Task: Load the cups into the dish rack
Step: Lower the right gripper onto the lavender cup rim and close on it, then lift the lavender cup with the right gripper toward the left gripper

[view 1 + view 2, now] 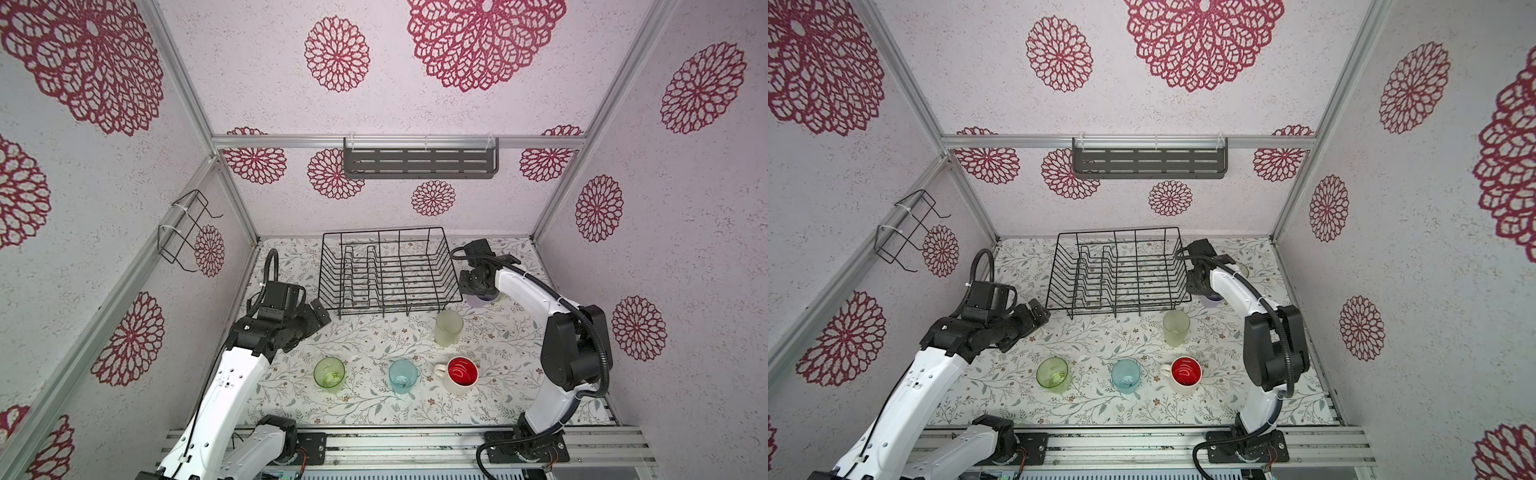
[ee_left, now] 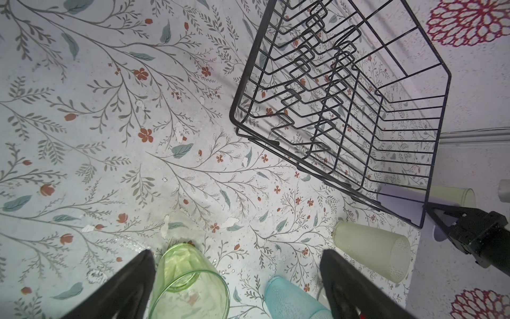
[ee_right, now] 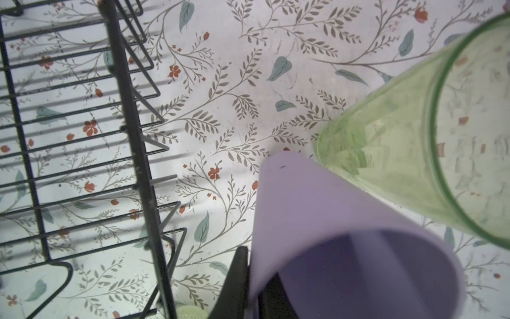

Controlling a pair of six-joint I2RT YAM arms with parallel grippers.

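The black wire dish rack (image 1: 382, 231) stands at the back middle with no cups in it. Just right of it my right gripper (image 3: 254, 265) is shut on the wall of the lilac tumbler (image 3: 317, 207), one finger outside and one inside. A clear-green glass (image 3: 414, 138) stands right beside that tumbler. The frosted tumbler (image 1: 449, 328), another clear-green glass (image 1: 329, 374), the light-blue cup (image 1: 404, 376) and the cream mug (image 1: 462, 374) stand upright on the floral table. My left gripper (image 2: 237, 252) hangs open left of the rack with nothing between its fingers.
A grey slotted shelf (image 1: 419, 160) hangs on the back wall and a small black wire holder (image 1: 185, 230) on the left wall. Patterned walls close in three sides. An aluminium rail (image 1: 415, 440) with both arm bases runs along the front edge.
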